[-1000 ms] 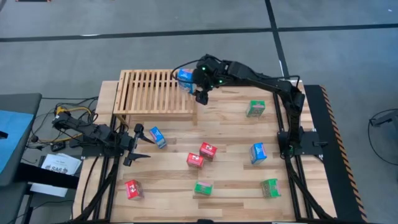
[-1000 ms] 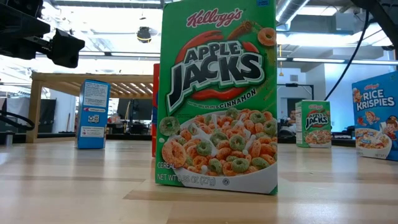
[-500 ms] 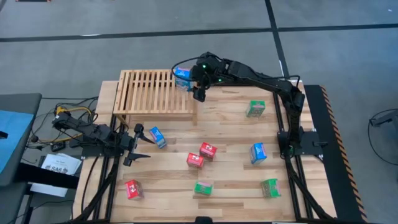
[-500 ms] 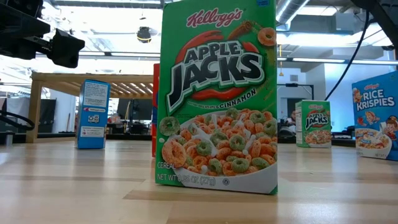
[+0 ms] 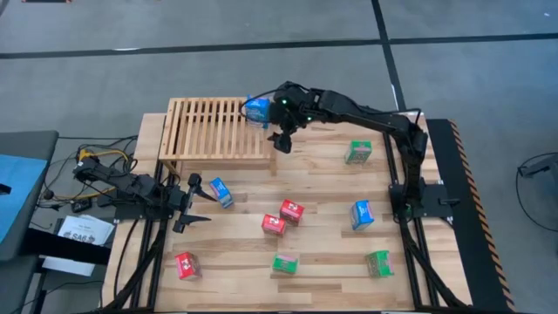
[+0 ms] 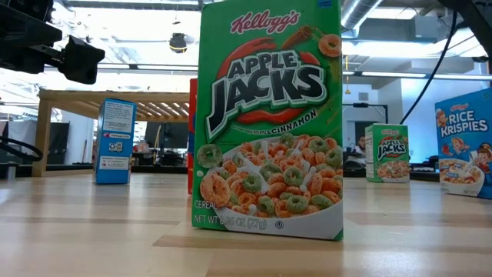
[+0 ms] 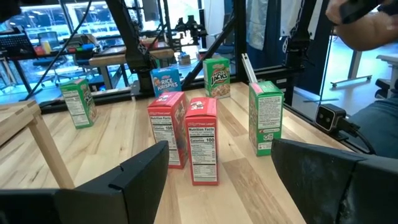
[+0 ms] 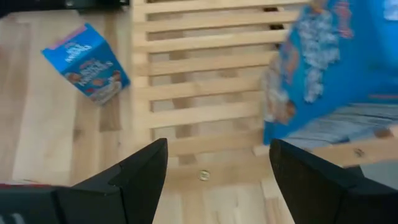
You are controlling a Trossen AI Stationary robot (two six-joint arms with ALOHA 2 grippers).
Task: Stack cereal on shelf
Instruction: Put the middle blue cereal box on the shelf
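Note:
A blue cereal box (image 5: 255, 109) sits tilted over the far right end of the slatted wooden shelf (image 5: 209, 131). In the right wrist view this box (image 8: 336, 68) is beyond the fingers, over the slats (image 8: 205, 87). My right gripper (image 5: 281, 139) (image 8: 217, 146) hovers open by the shelf's right edge, with nothing between its fingers. My left gripper (image 5: 187, 202) (image 7: 217, 186) waits open at the table's left side, facing two red boxes (image 7: 186, 134). Other cereal boxes stand on the table: blue (image 5: 221, 192), red (image 5: 292, 210), red (image 5: 274, 225), green (image 5: 284, 262).
More boxes are spread over the table: red (image 5: 187, 265), green (image 5: 379, 262), blue (image 5: 362, 214), green (image 5: 357, 153). In the low view a green box (image 6: 269, 123) fills the front, and the shelf (image 6: 100, 96) stands behind at the left. Cables (image 5: 100, 166) lie off the table's left edge.
The right gripper has drawn back a little from the shelf's right end toward the table's front. The blue box there has shifted slightly left. The left arm has not moved.

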